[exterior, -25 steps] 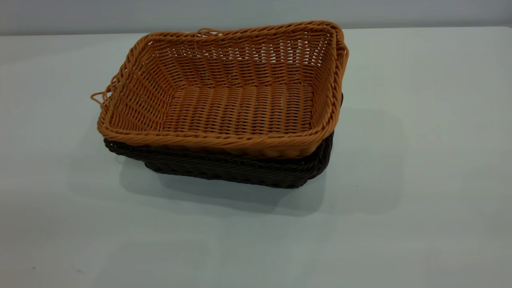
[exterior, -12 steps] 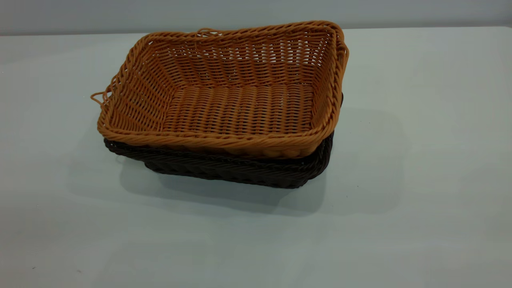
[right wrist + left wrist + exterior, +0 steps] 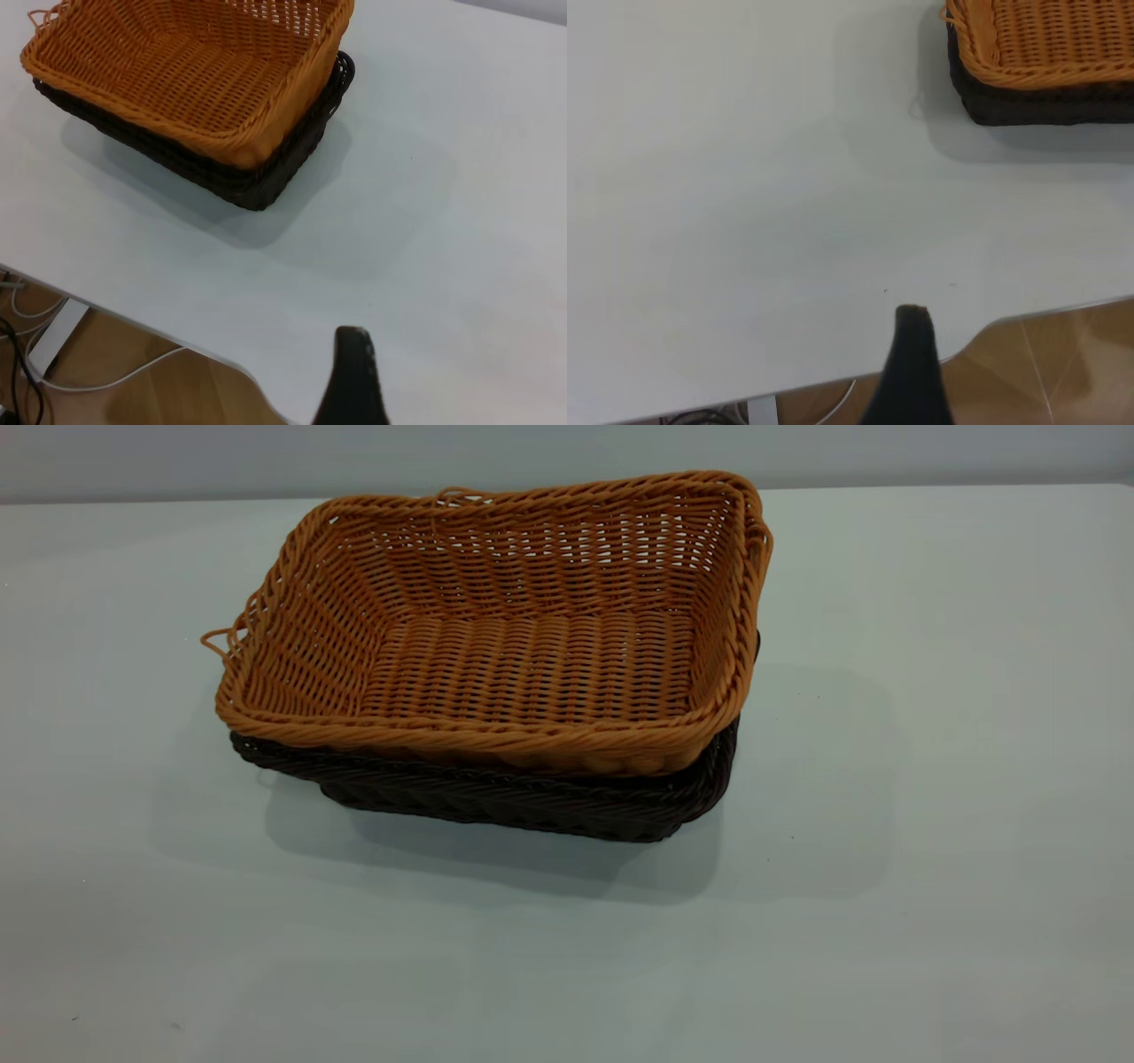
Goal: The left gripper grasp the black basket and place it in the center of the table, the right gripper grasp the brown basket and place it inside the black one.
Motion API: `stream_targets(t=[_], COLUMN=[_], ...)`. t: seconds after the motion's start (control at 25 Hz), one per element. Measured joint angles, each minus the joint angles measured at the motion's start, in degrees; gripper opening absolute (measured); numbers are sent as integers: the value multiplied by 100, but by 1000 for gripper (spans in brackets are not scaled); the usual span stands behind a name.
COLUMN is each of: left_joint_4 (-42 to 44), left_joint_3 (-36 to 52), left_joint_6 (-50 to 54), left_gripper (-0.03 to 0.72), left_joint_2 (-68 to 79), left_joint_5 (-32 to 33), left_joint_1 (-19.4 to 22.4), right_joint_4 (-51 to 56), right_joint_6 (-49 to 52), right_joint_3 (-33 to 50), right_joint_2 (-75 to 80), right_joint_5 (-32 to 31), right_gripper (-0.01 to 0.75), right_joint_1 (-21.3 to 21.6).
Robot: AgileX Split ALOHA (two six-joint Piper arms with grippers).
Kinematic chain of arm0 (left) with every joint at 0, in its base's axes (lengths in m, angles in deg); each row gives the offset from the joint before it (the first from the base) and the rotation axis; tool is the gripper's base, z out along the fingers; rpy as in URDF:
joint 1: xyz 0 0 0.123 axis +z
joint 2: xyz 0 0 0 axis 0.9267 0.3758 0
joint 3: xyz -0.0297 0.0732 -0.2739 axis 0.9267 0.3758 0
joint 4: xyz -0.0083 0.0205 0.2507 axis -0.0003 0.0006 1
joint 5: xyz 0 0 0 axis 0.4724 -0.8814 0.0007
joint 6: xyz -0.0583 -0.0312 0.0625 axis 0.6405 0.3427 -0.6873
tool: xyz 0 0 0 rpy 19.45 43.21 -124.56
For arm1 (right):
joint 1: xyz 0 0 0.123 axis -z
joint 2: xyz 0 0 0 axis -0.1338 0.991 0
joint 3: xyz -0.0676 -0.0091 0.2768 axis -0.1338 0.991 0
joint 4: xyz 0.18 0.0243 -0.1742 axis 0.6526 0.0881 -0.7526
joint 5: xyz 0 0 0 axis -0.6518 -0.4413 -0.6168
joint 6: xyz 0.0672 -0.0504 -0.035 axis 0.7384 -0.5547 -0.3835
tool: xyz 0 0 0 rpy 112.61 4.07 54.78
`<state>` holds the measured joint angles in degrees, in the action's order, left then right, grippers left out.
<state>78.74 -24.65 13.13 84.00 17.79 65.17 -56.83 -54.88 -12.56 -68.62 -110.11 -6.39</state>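
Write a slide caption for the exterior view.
Orange-tan woven wicker basket nested inside dark brown-black woven wicker basket on pale grey table; no gripper in frame.

Orange-tan open-weave brown basket (image 3: 532, 664), dark brown-black woven black basket (image 3: 532, 802), pale grey-white plain table (image 3: 930, 824)

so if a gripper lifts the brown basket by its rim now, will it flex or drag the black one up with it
The brown basket is open-weave wicker with a thick braided rim, so it is probably light and fairly stiff, flexing slightly. It sits nested in the black basket, rim raised above it, so sloping sides may rub and briefly tug it. On the table it seems unlikely to tip.
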Motion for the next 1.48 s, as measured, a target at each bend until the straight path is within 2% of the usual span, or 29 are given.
stream_targets(t=[0.12,0.44,0.6,1.48], left_joint_4=[0,0,0,0], left_joint_3=[0,0,0,0], left_joint_6=[0,5,16,16], left_gripper=[564,564,564,564], left_joint_2=[0,0,0,0], left_joint_5=[-7,-7,-8,-13], left_joint_1=[0,-5,-5,-5], right_joint_4=[15,44,46,166], right_joint_6=[0,0,0,-4], right_joint_3=[0,6,6,6], right_joint_2=[0,-70,-70,-70], right_joint_5=[0,0,0,0], right_gripper=[511,511,511,511], right_joint_1=[158,1483,1812,1837])
